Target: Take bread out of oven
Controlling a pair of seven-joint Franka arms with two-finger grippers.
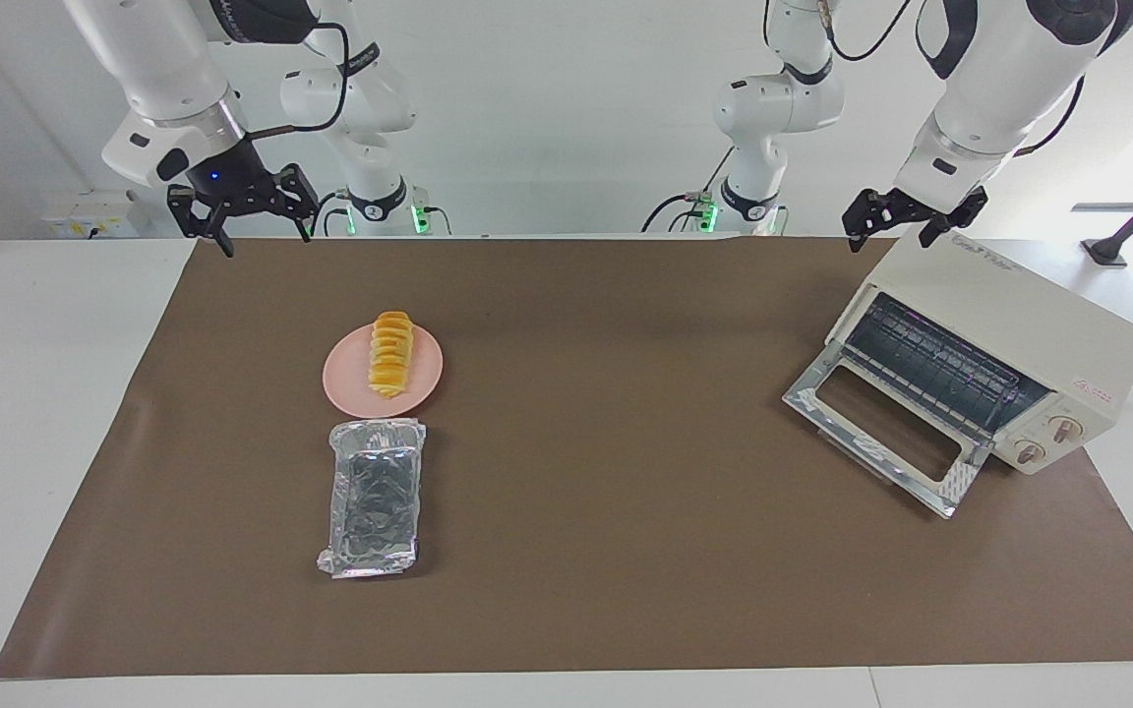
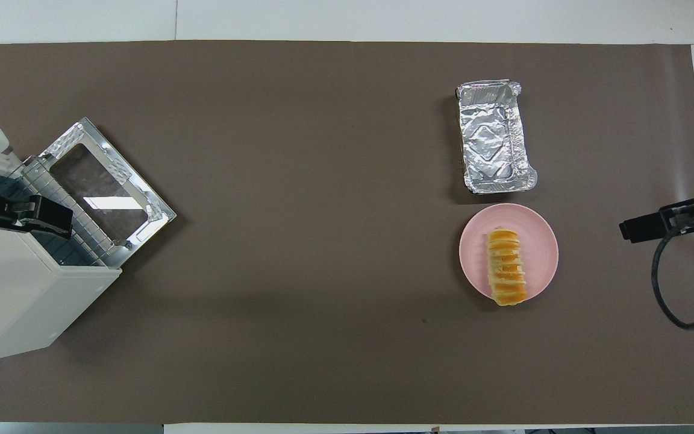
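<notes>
Hovering over the oven [image 1: 1009, 339], my left gripper [image 1: 914, 218] waits, fingers spread and empty. Oven door [image 1: 879, 433] hangs dropped open at the left arm's end. My right gripper [image 1: 242, 210] is raised over the brown mat's [image 1: 626, 551] right side, released, holding nothing. Bread [image 1: 390, 366] lies on the pink plate [image 1: 342, 382]. Foil tray [image 1: 374, 497] sits just beside the plate, farther out.
</notes>
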